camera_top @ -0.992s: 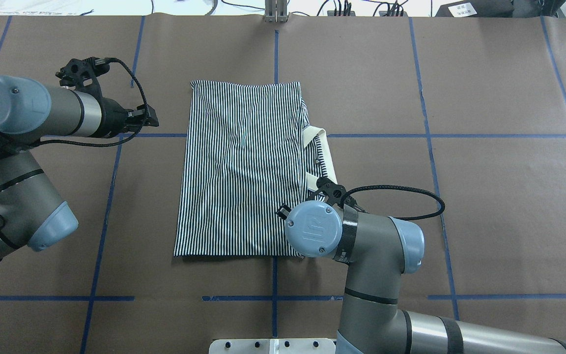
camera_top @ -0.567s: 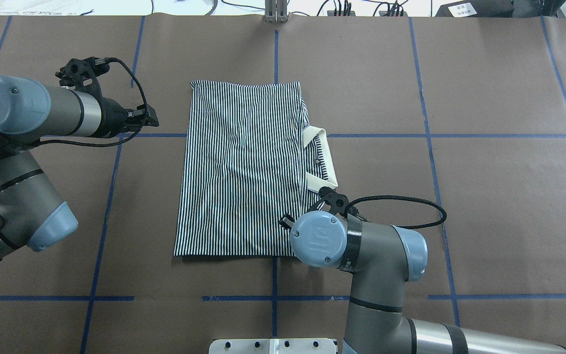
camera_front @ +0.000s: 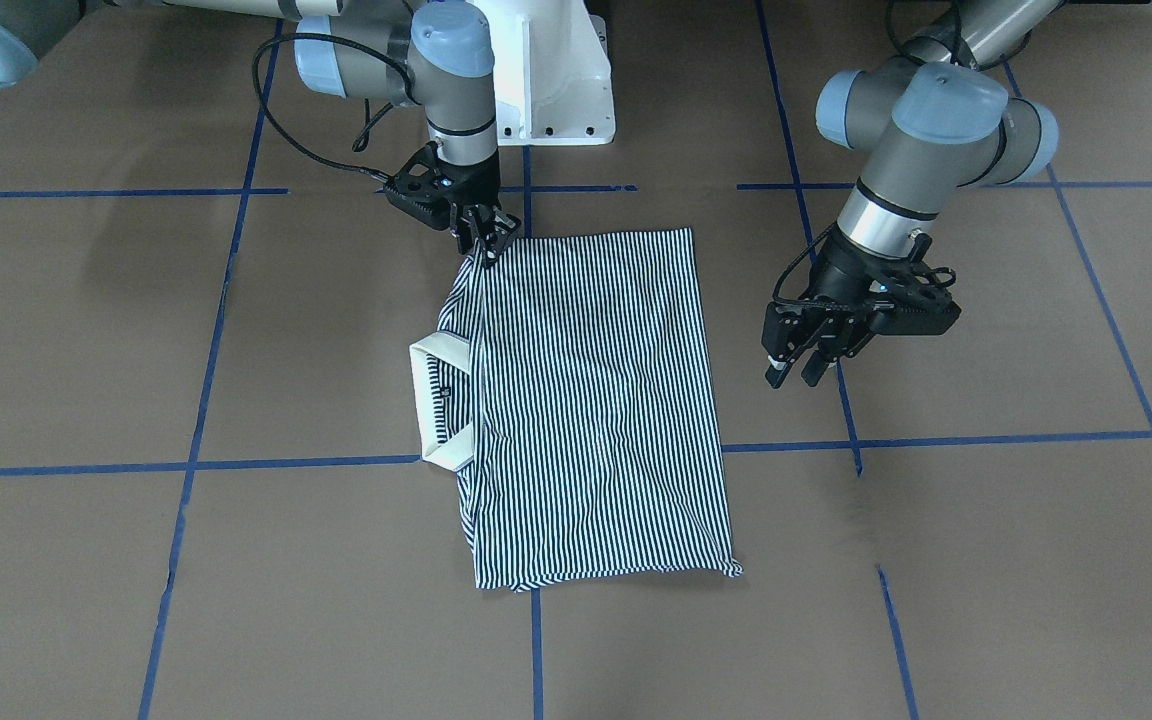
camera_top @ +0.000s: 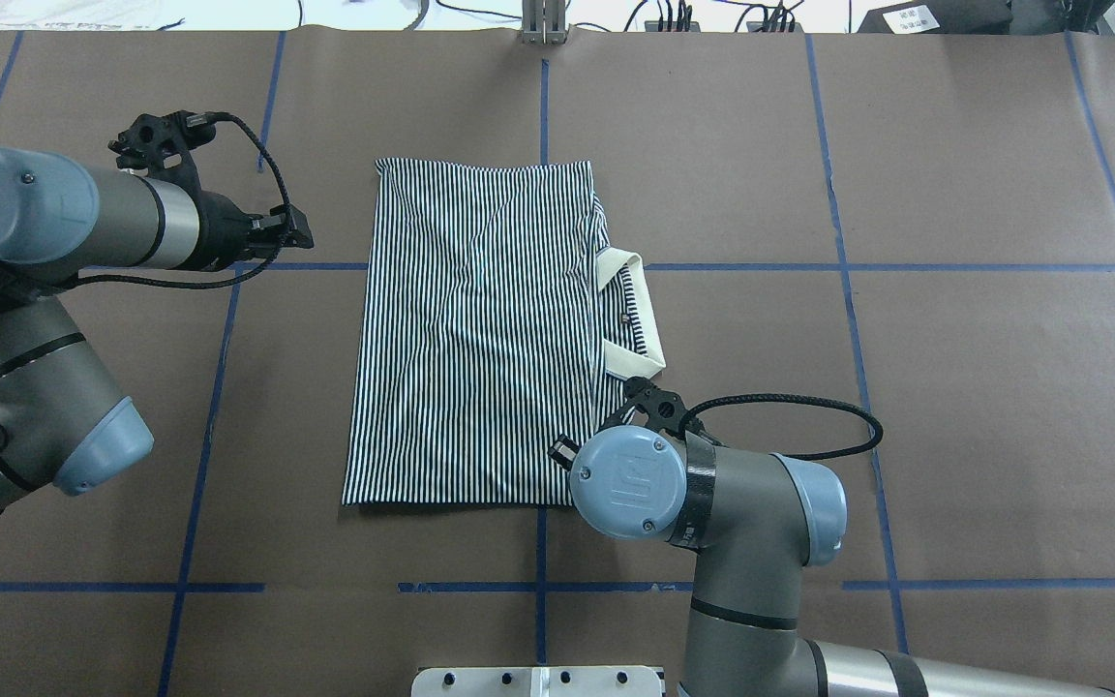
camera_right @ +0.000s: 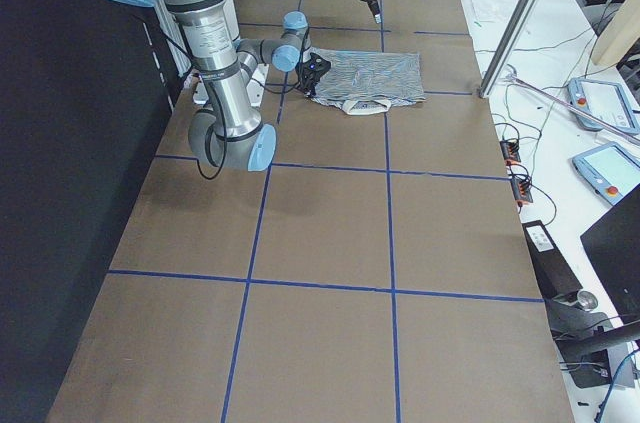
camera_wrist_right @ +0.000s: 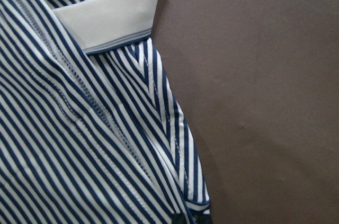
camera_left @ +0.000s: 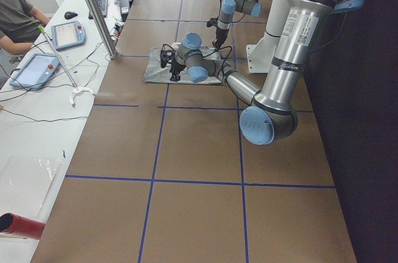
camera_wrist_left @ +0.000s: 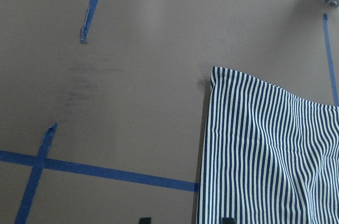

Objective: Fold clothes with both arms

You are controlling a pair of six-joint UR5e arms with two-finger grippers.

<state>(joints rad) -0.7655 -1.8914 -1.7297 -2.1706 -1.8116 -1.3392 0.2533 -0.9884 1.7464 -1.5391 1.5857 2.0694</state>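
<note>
The striped polo shirt [camera_top: 480,329] lies folded into a rectangle at the table's middle. Its cream collar [camera_top: 637,315] sticks out on its right side. My right gripper [camera_front: 486,248] is at the shirt's near right corner and closing on the fabric edge. In the right wrist view the shirt [camera_wrist_right: 79,128] and collar [camera_wrist_right: 111,17] fill the left part of the frame, and the hem corner meets the tips at the bottom. In the overhead view the right wrist hides its fingers. My left gripper [camera_front: 794,375] is open and empty. It hovers over bare table left of the shirt [camera_wrist_left: 265,150].
The white pedestal [camera_front: 556,70] stands at the robot's edge of the table. Blue tape lines [camera_top: 219,387] cross the brown table cover. A seated operator [camera_left: 15,20] and tablets [camera_left: 68,33] are at a side desk beyond the far edge.
My right arm has drawn back toward the robot's base along the shirt's right edge, uncovering the collar's lower end. The left arm has not moved.
</note>
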